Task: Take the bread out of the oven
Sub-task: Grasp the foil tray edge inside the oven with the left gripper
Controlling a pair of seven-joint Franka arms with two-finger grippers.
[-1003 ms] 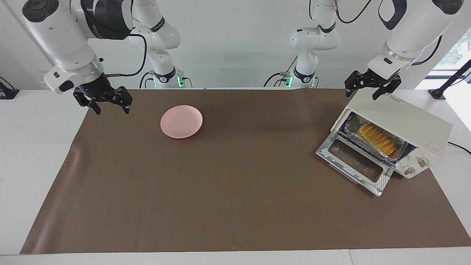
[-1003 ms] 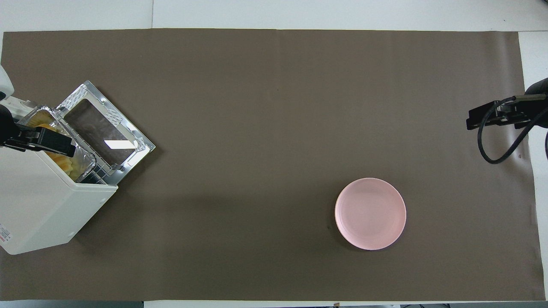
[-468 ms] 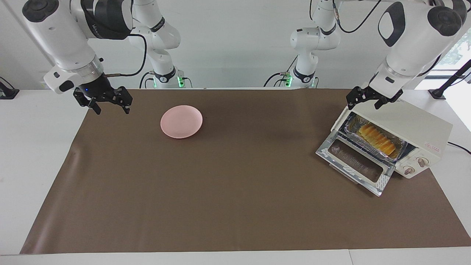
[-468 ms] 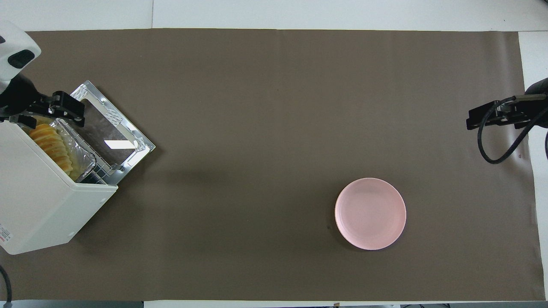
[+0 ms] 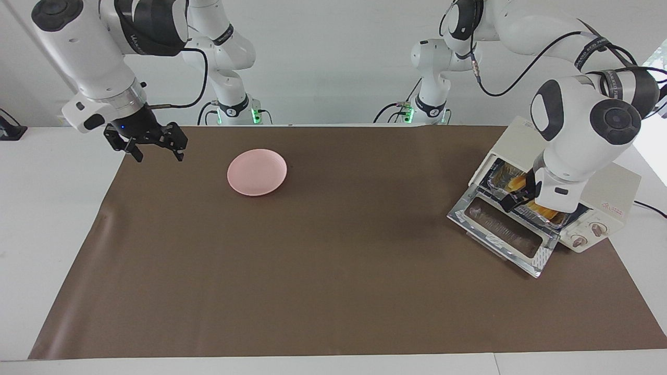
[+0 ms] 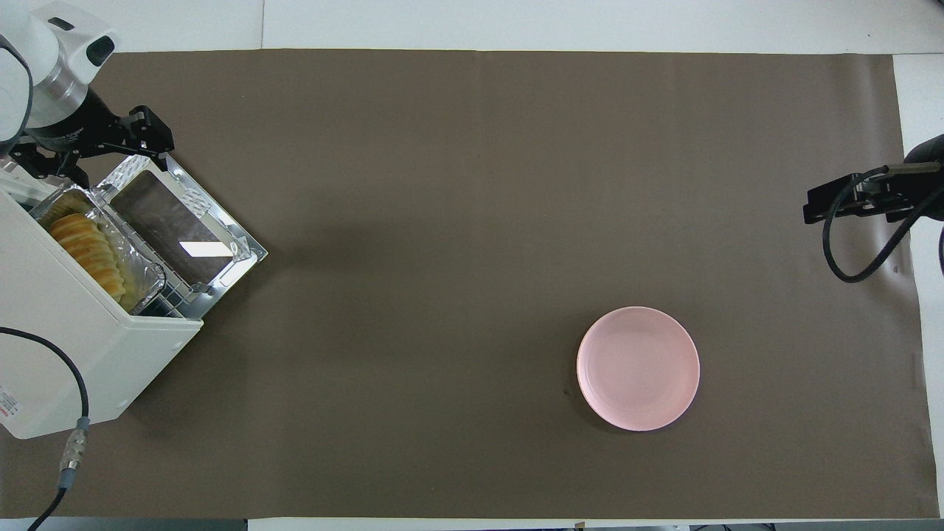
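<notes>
Your left gripper jaws wide, empty, over oven door, lined up for bread; right gripper waits open, empty

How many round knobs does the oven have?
2. Both knobs sit side by side on the oven front, beside its open door: one closer to the door, the other by the oven's outer corner. None seem hidden.

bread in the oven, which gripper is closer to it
Left. The left gripper hangs open over the oven's open front, right by the bread. The right gripper waits open at the right arm's end of the table.
</notes>
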